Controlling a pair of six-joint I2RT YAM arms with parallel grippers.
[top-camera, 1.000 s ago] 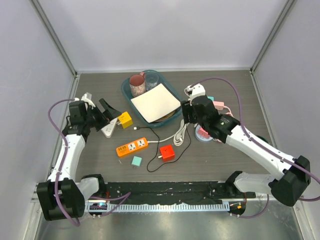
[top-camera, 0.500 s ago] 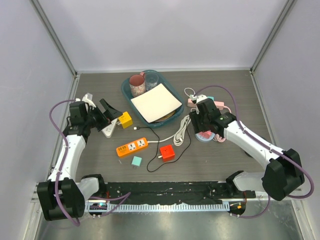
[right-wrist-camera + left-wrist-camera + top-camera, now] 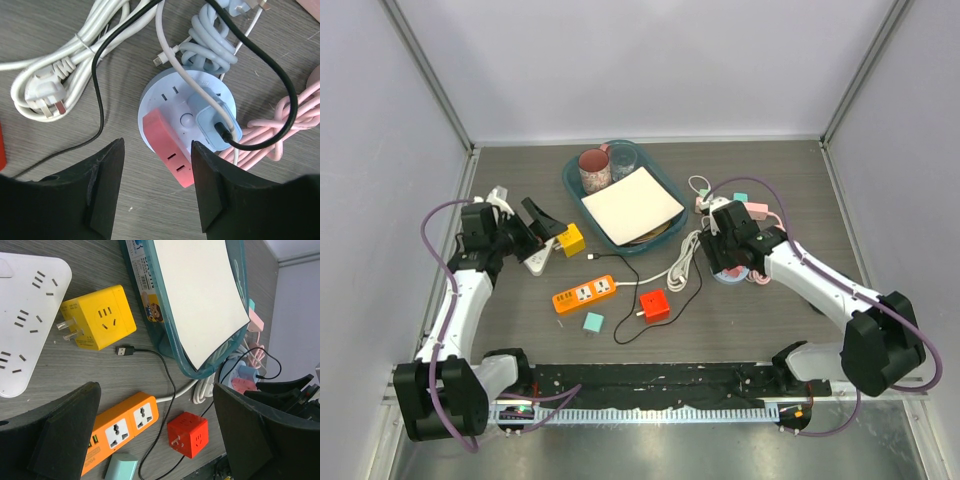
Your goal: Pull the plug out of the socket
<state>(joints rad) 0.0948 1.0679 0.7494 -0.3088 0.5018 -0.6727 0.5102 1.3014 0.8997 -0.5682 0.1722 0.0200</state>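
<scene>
The right gripper [image 3: 157,150] hangs directly above the round pale-blue socket [image 3: 170,97], its jaws partly apart and holding nothing. The red plug [image 3: 167,150] sits in the socket's face right in the gap between the two black fingers [image 3: 105,185]. One long edge of the plug shows a strip of clear room before the finger on that side. The other edge meets the opposite finger's outline, and the wrist view does not show whether they touch.

Just past that second finger, a pale-blue adapter [image 3: 215,122] is plugged in beside the red plug, with a black cable [image 3: 272,75] looping out of it. Room is tight around the socket. A pale-blue cord bundle [image 3: 207,47] lies beyond the fingertips, a pink cord [image 3: 295,115] lies off to the adapter's side, and a coiled white cord [image 3: 55,80] lies off to the other side. Bare table [image 3: 120,210] shows under the gripper's near side and between the cords.

The left gripper [image 3: 156,390] is spread to its widest and empty, well apart from the socket. A yellow adapter cube [image 3: 100,315] and a white power strip [image 3: 25,315] lie ahead of its fingers. An orange power strip [image 3: 122,427] and a red cube socket [image 3: 189,434] lie between them. The teal tray [image 3: 150,300] edge runs close beside the yellow cube.
</scene>
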